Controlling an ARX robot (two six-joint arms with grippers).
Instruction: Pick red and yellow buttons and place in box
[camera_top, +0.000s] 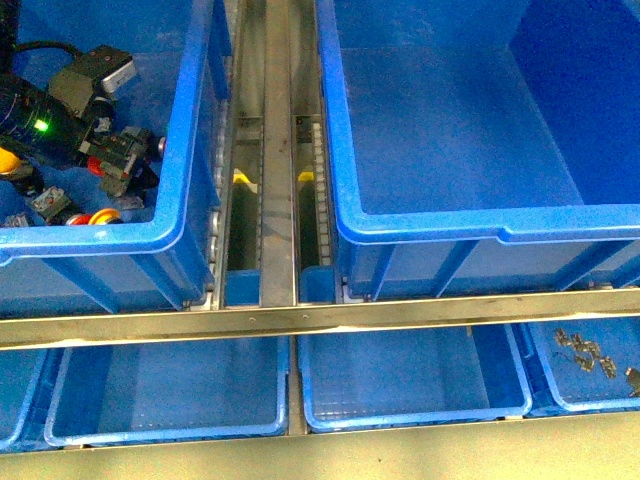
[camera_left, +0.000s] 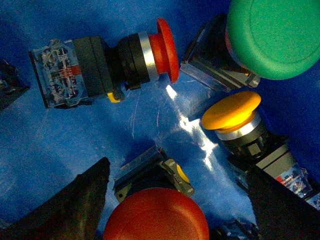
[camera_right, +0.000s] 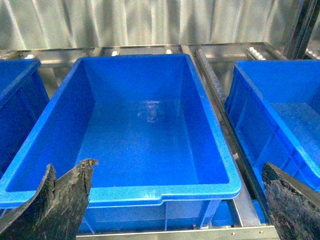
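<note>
Grasp pending: left pincer (camera_left: 179, 169) gapes empty astride a red button (camera_left: 156, 217) (right pincer (camera_right: 177, 165) gapes above an empty crate); next, descend and close

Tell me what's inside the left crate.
Open left gripper above a red button on its side, another red cap, a yellow button, a green-capped switch. The arm hides part of the crate floor.

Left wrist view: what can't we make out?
Left wrist view:
- near red button: cut off by frame edge, body under its cap
- green button: cap cut by edge, body mostly behind it
- left end effector: only two finger stubs show, both cut by the edge
</note>
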